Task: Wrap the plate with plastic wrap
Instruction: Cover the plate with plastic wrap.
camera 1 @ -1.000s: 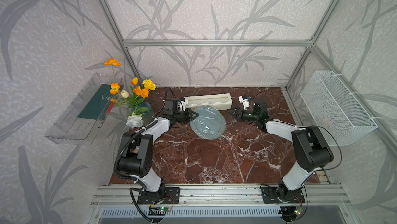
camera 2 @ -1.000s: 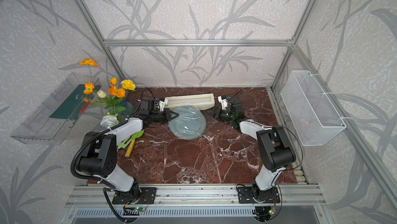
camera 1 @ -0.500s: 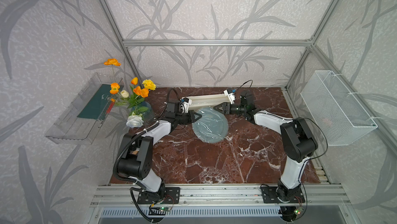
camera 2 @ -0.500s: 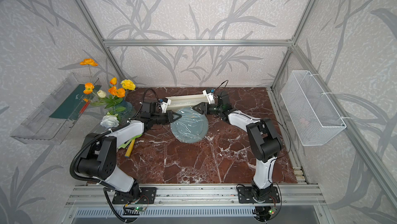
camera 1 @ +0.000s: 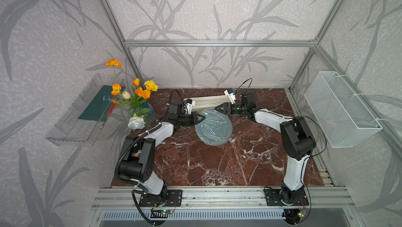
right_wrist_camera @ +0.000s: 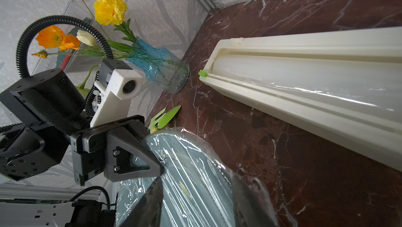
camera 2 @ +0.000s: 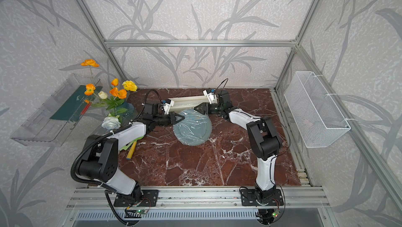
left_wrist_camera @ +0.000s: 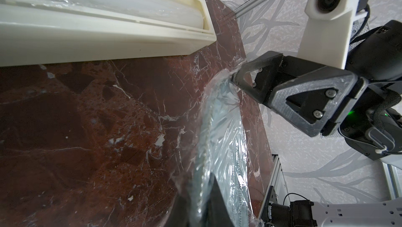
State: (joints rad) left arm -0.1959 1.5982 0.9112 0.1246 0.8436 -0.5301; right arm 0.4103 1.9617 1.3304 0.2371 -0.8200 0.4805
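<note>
Pressed together, the left end effector (camera 1: 203, 117) pinches the left rim of the plate (camera 1: 215, 131) in both top views. The plate is held just in front of the cream dispenser box (camera 1: 207, 103), well above the tabletop (camera 1: 217, 162). The plastic wrap (camera 1: 210, 122) covers its face with white glints, and the right end effector (camera 1: 216, 107) sits at the far right rim, tips at the film. A blue vase (camera 1: 144, 113) of flowers stands near the left arm, and in a top view a yellow-handled tool (camera 2: 131, 149) lies beside that arm. In the left wrist view, the plate (left_wrist_camera: 217, 114) rim, sheathed in crinkled plastic wrap (left_wrist_camera: 232, 149), runs between 2 dark fingers (left_wrist_camera: 215, 206), and the right end effector (left_wrist_camera: 236, 77) meets bunched film at the opposite edge. In the right wrist view, its 2 fingers (right_wrist_camera: 150, 204) stand spread with the wrapped rim between them, the left end effector (right_wrist_camera: 159, 168) grips the plate (right_wrist_camera: 187, 171) across from them, and the cream dispenser box (right_wrist_camera: 304, 88) with its green tab (right_wrist_camera: 202, 73) lies near.
</note>
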